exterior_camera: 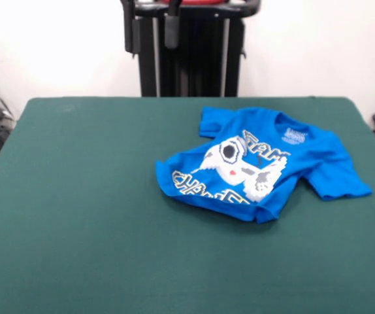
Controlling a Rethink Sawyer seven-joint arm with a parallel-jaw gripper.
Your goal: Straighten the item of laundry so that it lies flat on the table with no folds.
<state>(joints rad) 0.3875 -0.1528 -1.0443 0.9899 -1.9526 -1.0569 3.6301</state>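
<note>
Although the T-shirt [266, 163] lay on the green surface [96, 216], toward the right side as seen from the front, it was far from flat: its lower half was bunched and folded, crumpling the print, while the collar and one sleeve spread outward. Most straightening seemingly remained. The fingers were open.

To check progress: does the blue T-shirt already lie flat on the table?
No, the T-shirt is rumpled, its lower part folded over the print.
</note>
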